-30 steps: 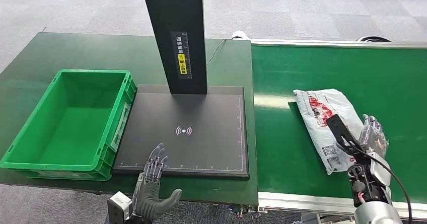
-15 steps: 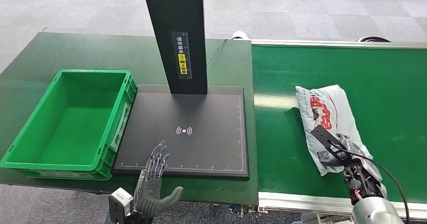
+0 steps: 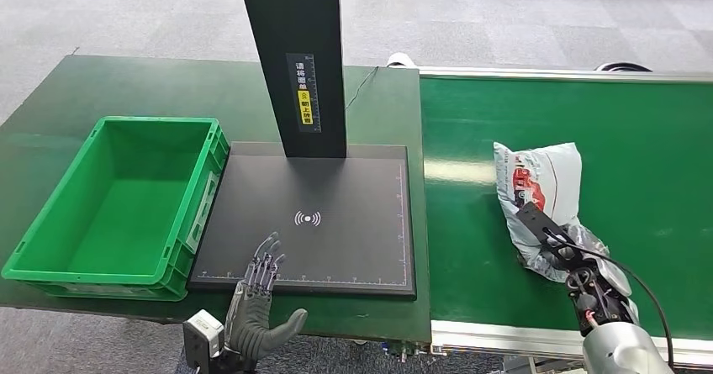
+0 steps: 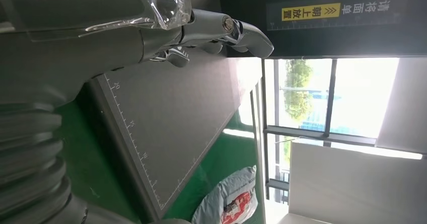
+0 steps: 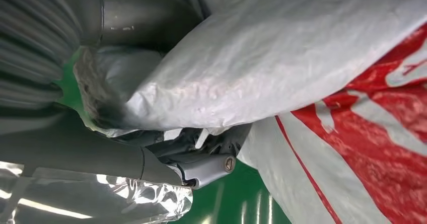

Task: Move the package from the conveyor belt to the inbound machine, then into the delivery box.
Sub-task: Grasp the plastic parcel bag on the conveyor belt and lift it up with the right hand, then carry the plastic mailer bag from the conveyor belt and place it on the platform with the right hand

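the package point(image 3: 542, 191) lay on the conveyor belt point(image 3: 639, 139), well apart from the inbound machine point(image 3: 319, 223) and the delivery box point(image 3: 118, 202). the right robot hand point(image 3: 572, 252) gripped its near end, the film bunched between thumb and fingers point(image 5: 201, 166), though how much lay inside the grip was hard to judge up close. the soft bag could slip free or sag and drag on the belt during a lift. the left robot hand point(image 3: 256, 294) hovered with fingers spread, holding nothing, over the near edge of the table, where a swinging package might catch it.
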`<action>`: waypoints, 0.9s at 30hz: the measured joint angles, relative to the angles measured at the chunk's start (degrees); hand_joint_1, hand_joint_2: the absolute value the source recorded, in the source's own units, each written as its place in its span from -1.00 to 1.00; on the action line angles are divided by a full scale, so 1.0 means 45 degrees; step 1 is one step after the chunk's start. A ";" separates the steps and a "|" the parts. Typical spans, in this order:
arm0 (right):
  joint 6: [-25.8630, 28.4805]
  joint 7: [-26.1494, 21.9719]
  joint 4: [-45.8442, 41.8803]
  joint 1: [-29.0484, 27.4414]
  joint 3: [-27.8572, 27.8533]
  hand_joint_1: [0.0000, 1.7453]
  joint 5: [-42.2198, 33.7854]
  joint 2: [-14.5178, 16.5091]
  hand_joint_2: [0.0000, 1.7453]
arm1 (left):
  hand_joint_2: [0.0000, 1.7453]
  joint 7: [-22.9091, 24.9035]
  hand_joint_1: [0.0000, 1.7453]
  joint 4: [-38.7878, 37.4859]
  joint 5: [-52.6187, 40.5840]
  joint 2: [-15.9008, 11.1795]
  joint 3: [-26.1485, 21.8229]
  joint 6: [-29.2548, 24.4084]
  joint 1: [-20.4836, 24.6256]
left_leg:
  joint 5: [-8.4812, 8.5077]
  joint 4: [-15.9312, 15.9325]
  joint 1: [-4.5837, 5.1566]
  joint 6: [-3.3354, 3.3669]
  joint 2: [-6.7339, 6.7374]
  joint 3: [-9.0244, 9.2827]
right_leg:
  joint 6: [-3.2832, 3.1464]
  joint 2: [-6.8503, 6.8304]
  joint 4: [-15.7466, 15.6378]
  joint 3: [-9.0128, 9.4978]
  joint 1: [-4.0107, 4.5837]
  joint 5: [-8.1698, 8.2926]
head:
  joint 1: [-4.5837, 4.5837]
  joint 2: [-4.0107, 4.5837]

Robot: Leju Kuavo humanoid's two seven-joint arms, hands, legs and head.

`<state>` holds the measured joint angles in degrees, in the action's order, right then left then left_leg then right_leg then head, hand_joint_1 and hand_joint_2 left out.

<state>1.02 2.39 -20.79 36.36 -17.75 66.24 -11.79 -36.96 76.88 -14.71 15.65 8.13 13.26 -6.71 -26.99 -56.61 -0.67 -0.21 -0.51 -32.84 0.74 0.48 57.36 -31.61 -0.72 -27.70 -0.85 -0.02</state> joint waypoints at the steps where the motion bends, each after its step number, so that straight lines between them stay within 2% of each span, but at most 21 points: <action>1: 0.0239 -0.0139 0.0000 0.0010 0.0000 1.00 -0.0042 0.0023 1.00 | 1.00 0.0000 -1.00 0.0001 0.0000 0.0000 -0.0005 0.0004 -0.0003 | 0.0000 0.0000 0.0000 0.0000 -0.0003 -0.0001 | 0.0000 0.0000 0.0000 0.0000 0.0000 0.0000 | -0.0001 0.0000; 3: 0.0884 -0.0543 0.0000 0.0018 -0.0007 1.00 -0.0242 0.0075 1.00 | 1.00 -0.0001 -1.00 0.0002 0.0003 0.0000 -0.0024 0.0005 -0.0016 | 0.0000 0.0000 0.0000 0.0000 -0.0008 -0.0007 | 0.0000 0.0000 0.0000 -0.0004 0.0000 0.0000 | -0.0001 0.0002; 6: 0.2411 -0.1707 -0.0028 0.0022 -0.0187 1.00 -0.0968 0.0197 1.00 | 1.00 -0.0027 -1.00 0.0006 0.0002 0.0000 -0.0050 -0.0027 -0.0063 | 0.0001 0.0000 0.0000 0.0000 -0.0012 -0.0025 | 0.0000 -0.0001 0.0001 -0.0019 0.0000 0.0000 | -0.0002 0.0003; 8: 0.3617 -0.3066 -0.0182 0.0014 -0.0493 1.00 -0.1928 0.0311 1.00 | 1.00 -0.0062 -1.00 0.0007 -0.0021 0.0002 -0.0055 -0.0096 -0.0090 | 0.0001 0.0000 0.0001 0.0001 -0.0016 -0.0037 | 0.0000 -0.0003 0.0001 -0.0031 0.0000 0.0000 | -0.0004 0.0003; 11: 0.5032 -0.5884 -0.0726 -0.0027 -0.1213 1.00 -0.4249 0.0522 1.00 | 1.00 -0.0153 -1.00 0.0001 -0.0058 0.0018 -0.0045 -0.0341 -0.0097 | 0.0001 0.0000 0.0002 0.0001 -0.0020 -0.0053 | 0.0000 -0.0006 0.0002 -0.0048 -0.0001 0.0000 | -0.0004 0.0003; 13: 0.5307 -0.7412 -0.1282 -0.0088 -0.1705 1.00 -0.5831 0.0684 1.00 | 1.00 -0.0251 -1.00 -0.0025 -0.0051 0.0034 -0.0027 -0.0517 -0.0082 | 0.0001 0.0000 0.0002 0.0001 -0.0021 -0.0058 | 0.0000 -0.0008 0.0002 -0.0052 -0.0001 0.0000 | -0.0002 0.0003; 16: 0.5043 -0.8891 -0.2408 -0.0338 -0.2238 1.00 -0.8175 0.1008 1.00 | 1.00 -0.0362 -1.00 -0.0124 0.0023 0.0039 0.0036 -0.0753 -0.0041 | 0.0001 0.0000 0.0001 0.0001 -0.0021 -0.0062 | 0.0001 -0.0009 0.0002 -0.0057 -0.0001 -0.0001 | -0.0004 0.0003; 21: 0.4386 -0.9378 -0.4973 -0.1206 -0.2064 1.00 -1.1535 0.1745 1.00 | 1.00 -0.0518 -1.00 -0.0343 0.0183 0.0033 0.0180 -0.1001 0.0052 | 0.0000 0.0002 0.0001 0.0001 -0.0006 -0.0073 | 0.0000 -0.0007 0.0002 -0.0064 0.0001 -0.0002 | -0.0002 0.0003; 24: 0.3836 -0.9397 -0.6159 -0.1458 -0.1340 1.00 -1.2410 0.2278 1.00 | 1.00 -0.0527 -1.00 -0.0477 0.0194 0.0029 0.0279 -0.1066 0.0190 | 0.0001 0.0003 -0.0001 0.0000 0.0023 -0.0070 | -0.0003 0.0011 0.0005 -0.0068 0.0005 0.0001 | -0.0002 0.0003; 27: 0.3051 -0.9401 -0.6562 -0.1310 -0.0350 1.00 -1.2801 0.2827 1.00 | 1.00 -0.0528 -1.00 -0.0594 0.0194 0.0029 0.0330 -0.1089 0.0325 | 0.0005 0.0003 -0.0005 -0.0002 0.0034 -0.0062 | -0.0004 0.0020 0.0010 -0.0067 0.0010 0.0002 | -0.0004 0.0003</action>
<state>14.75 -39.91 -50.31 30.47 -19.32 8.64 0.93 -39.34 74.21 -13.84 15.78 9.61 8.36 -5.25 -26.96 -56.60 -0.69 -0.22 -0.36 -33.12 0.72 0.57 57.40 -31.91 -0.68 -27.69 -0.86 0.00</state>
